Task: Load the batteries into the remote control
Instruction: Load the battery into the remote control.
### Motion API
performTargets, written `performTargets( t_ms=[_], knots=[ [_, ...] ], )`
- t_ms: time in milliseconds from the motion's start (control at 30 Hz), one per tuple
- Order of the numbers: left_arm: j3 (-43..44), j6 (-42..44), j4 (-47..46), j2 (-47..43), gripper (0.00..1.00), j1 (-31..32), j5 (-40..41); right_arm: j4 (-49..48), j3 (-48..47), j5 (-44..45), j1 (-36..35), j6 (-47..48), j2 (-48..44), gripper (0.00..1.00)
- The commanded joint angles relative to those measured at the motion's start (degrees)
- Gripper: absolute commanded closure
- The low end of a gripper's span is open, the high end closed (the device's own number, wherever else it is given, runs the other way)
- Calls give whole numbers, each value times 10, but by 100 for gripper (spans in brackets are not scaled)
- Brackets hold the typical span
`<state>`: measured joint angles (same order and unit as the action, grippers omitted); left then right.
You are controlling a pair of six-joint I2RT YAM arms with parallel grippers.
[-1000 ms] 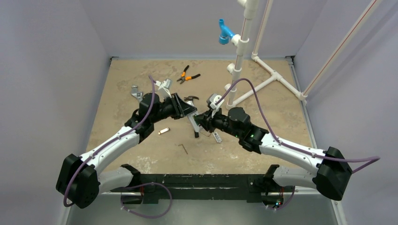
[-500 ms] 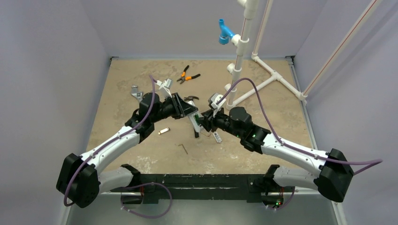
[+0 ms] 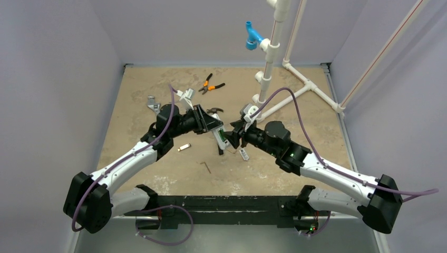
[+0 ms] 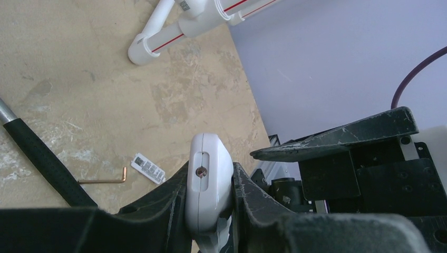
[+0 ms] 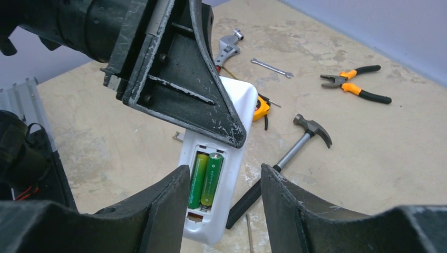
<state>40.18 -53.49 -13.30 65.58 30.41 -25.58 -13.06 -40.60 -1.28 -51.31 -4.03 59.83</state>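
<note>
My left gripper (image 3: pixel 215 127) is shut on the white remote control (image 3: pixel 220 139) and holds it above the table. In the left wrist view the remote (image 4: pixel 208 182) is clamped edge-on between the two fingers. The right wrist view shows the remote's (image 5: pixel 236 153) open back, with two green batteries (image 5: pixel 205 179) lying side by side in the compartment. My right gripper (image 3: pixel 235 135) is open and empty. Its fingers (image 5: pixel 163 211) stand in front of the remote's open back, not touching it.
A hammer (image 5: pixel 295 150) lies on the table under the remote. Orange pliers (image 3: pixel 211 86), a wrench (image 3: pixel 153 104), a silver clip (image 3: pixel 183 147), a hex key (image 3: pixel 206 166) and a small white labelled piece (image 3: pixel 243 154) lie around. A white pipe frame (image 3: pixel 295 89) stands at the back right.
My right arm has drawn back a little to the right, away from the remote. The left arm and the remote have stayed in place.
</note>
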Motion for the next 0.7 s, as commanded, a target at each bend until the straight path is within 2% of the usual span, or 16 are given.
performTargets(
  t_ms=[0, 167, 300, 433, 533, 567, 667],
  knots=[
    [27, -10, -42, -3, 100, 2, -12, -13, -19, -26, 2, 6, -18, 49],
    [29, -10, -40, -1, 100, 2, -18, -30, -8, -44, 2, 17, -35, 44],
    [36, -11, -38, 8, 100, 2, -45, -24, -3, -30, 2, 78, -65, 27],
    [39, -19, -55, 24, 100, 2, -84, 2, -2, -29, 3, 129, -91, 24],
    [43, -30, -73, 38, 100, 2, -114, 58, -16, -19, 3, 182, -101, 28],
    [44, -33, -80, 43, 100, 2, -122, 78, -21, -18, 3, 198, -103, 32],
    [49, -36, -86, 50, 100, 5, -141, 150, -36, -34, 3, 270, -116, 55]
  ],
)
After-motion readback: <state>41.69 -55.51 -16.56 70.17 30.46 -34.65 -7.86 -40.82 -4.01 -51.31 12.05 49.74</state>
